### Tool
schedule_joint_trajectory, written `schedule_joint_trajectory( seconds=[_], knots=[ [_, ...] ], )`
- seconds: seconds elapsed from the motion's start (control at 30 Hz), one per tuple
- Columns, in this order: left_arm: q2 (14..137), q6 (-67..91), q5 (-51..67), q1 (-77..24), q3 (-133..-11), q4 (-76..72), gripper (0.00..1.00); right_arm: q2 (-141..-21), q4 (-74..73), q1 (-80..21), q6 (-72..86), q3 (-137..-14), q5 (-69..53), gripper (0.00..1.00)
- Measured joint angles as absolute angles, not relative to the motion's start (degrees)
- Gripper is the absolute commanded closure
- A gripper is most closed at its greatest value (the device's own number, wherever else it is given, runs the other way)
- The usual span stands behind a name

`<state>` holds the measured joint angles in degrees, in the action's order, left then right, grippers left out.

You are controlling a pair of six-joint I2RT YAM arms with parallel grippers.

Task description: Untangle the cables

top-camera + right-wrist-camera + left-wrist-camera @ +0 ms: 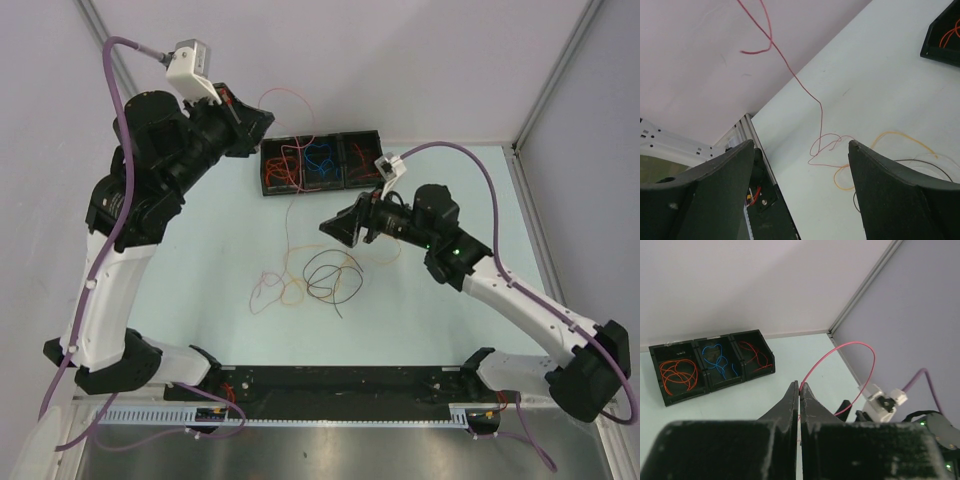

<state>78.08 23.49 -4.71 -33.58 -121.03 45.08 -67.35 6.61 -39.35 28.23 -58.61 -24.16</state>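
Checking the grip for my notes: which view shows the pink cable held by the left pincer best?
Top external: it shows the pink cable whole, from the shut left pincer down to the tangle. Left wrist shows only the arc leaving the pincer; right wrist only the lower stretch reaching the tangle.

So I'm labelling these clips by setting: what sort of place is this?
Probably a robotics lab test cell: left arm and right arm bolted at a table's edge, plain white panels in aluminium framing around it, a black bin holding sorted cables.
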Motion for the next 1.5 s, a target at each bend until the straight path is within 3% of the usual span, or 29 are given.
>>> schedule_joint_trajectory(
  seconds=[0.73,0.8,1.03,1.07,1.17,1.27,1.5],
  knots=[
    [76.60,23.40,-4.58,-33.58,-118.78,44.12,1.00,-90.56,29.89,-46.83,29.87,-58.63,-16.95,0.34],
    [76.36,23.40,-4.58,-33.45,-118.34,43.99,1.00,-92.66,31.66,-46.83,30.44,-58.85,-16.97,0.45],
    [75.53,23.38,-4.25,-32.01,-116.90,43.86,1.00,-97.30,33.52,-47.05,31.62,-60.62,-16.82,0.64],
    [75.40,23.40,-4.19,-31.64,-116.71,43.79,1.00,-97.43,33.89,-47.09,31.66,-60.77,-16.80,0.74],
    [74.98,23.46,-3.60,-30.26,-116.01,43.77,1.00,-97.58,35.38,-47.16,32.29,-61.23,-16.88,0.88],
    [74.76,23.46,-3.01,-29.19,-115.35,43.77,1.00,-97.65,36.75,-47.20,33.10,-61.54,-17.06,0.98],
    [73.87,23.46,-4.58,-26.22,-113.30,44.80,1.00,-95.50,33.12,-46.74,32.49,-61.58,-16.69,1.00]
  ],
)
